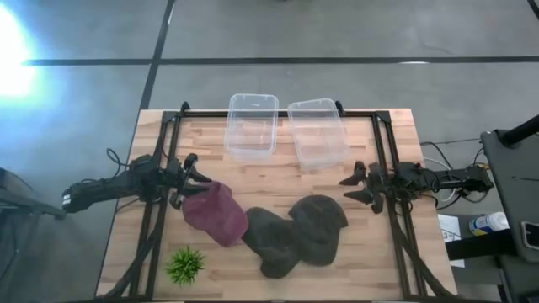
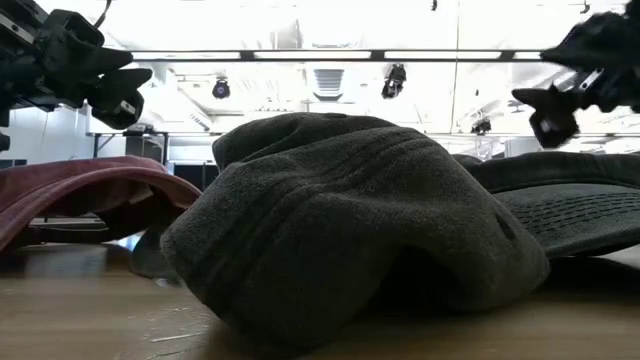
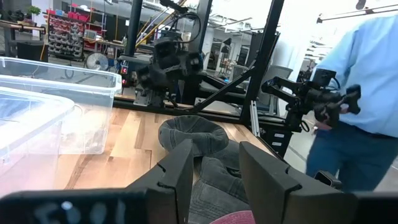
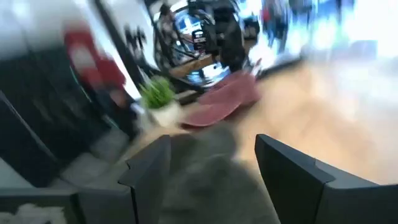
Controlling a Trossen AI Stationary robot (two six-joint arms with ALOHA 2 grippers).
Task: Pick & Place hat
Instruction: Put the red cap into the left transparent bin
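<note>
Three caps lie on the wooden table. A maroon cap (image 1: 216, 214) rests left of centre, and two dark grey caps (image 1: 271, 240) (image 1: 319, 225) lie overlapping to its right. The dark caps fill the low view (image 2: 350, 230), the maroon one at its left (image 2: 85, 190). My left gripper (image 1: 192, 178) hovers open just left of the maroon cap, above its edge (image 3: 236, 218). My right gripper (image 1: 360, 185) hangs open to the right of the dark caps, above the table; its wrist view shows a dark cap (image 4: 211, 180) under the fingers.
Two clear plastic bins (image 1: 252, 124) (image 1: 317, 132) stand at the table's far side. A small green plant (image 1: 185, 265) sits near the front left corner. A person in a blue shirt (image 3: 360, 93) stands beyond the table. Bare wood lies between bins and caps.
</note>
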